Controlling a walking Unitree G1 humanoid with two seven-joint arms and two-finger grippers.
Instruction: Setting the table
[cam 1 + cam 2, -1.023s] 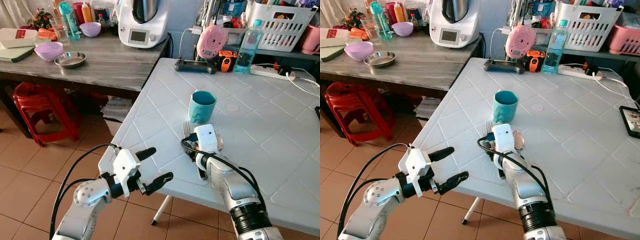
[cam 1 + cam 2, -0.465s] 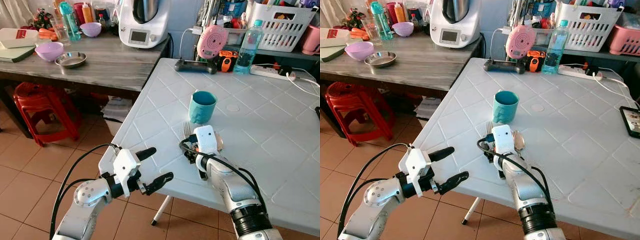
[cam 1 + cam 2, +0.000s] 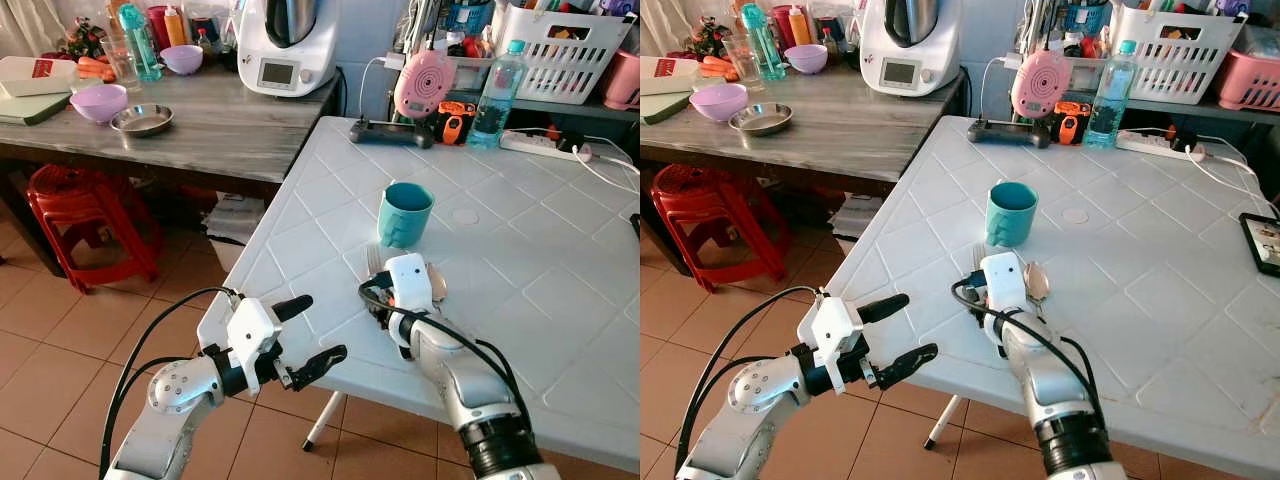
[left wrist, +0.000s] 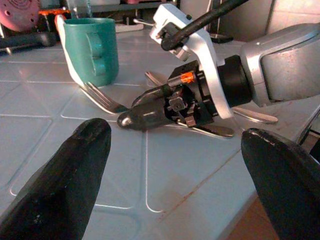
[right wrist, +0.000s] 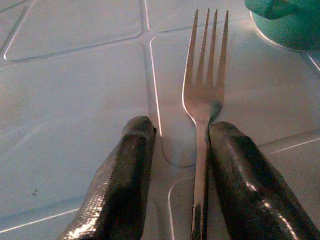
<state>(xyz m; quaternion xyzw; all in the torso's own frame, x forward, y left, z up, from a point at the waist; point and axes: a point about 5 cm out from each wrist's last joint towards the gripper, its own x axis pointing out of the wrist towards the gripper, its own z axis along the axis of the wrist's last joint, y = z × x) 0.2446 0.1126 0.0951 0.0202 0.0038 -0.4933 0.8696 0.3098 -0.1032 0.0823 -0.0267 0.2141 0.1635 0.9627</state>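
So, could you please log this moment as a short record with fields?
table: white plastic
mug: teal, upright, beyond the fork
fork: flat on the table, tines toward the mug
spoon: flat beside the fork
right gripper: low on the table, fingers apart, fork handle between them against one finger
left gripper: open, off the table's near edge, holding nothing

No text, label or number is legible anywhere.

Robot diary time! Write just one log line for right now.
task: setting table | right gripper: open, low on white table, fork between fingers | left gripper: open, off table edge | teal mug: beyond fork
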